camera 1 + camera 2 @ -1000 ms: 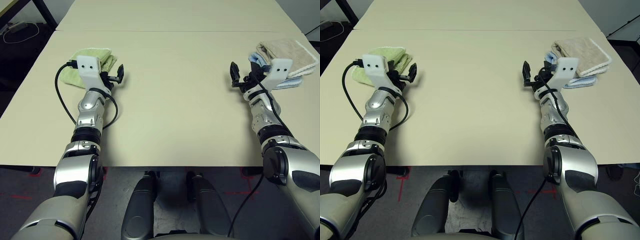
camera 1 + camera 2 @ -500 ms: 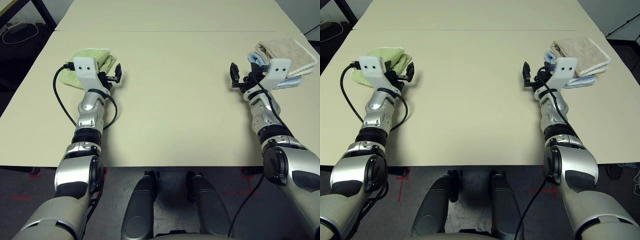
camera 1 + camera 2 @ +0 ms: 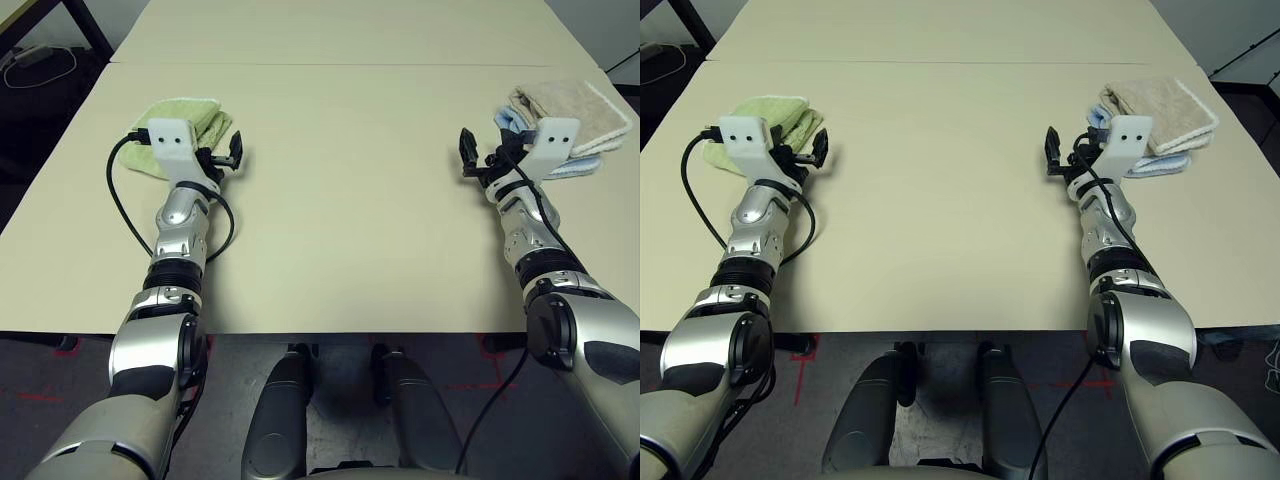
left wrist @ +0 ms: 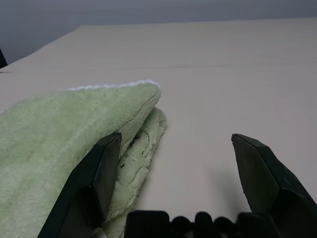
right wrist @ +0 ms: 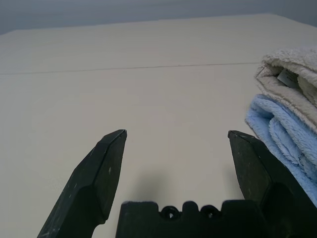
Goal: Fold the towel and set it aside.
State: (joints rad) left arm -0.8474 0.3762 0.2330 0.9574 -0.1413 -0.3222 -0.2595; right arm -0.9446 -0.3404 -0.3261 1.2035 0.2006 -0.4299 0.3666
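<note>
Towel (image 3: 568,107), beige terry and folded, lies on top of a folded light blue towel (image 3: 578,166) at the far right of the tabletop (image 3: 340,200) in the head views. The right pincer (image 3: 478,158) hovers just beside that stack, on its inner side, holding nothing. On the left, the left pincer (image 3: 226,157) sits at the edge of a folded light green towel (image 3: 185,112).

From the left wrist, the fingers (image 4: 94,178) stand wide apart and empty, one at the green towel's folded edge; whether it touches is unclear.

From the right wrist, the fingers (image 5: 101,171) are spread wide over bare tabletop, with the beige towel and its small white tag (image 5: 286,77) stacked on the blue one.
</note>
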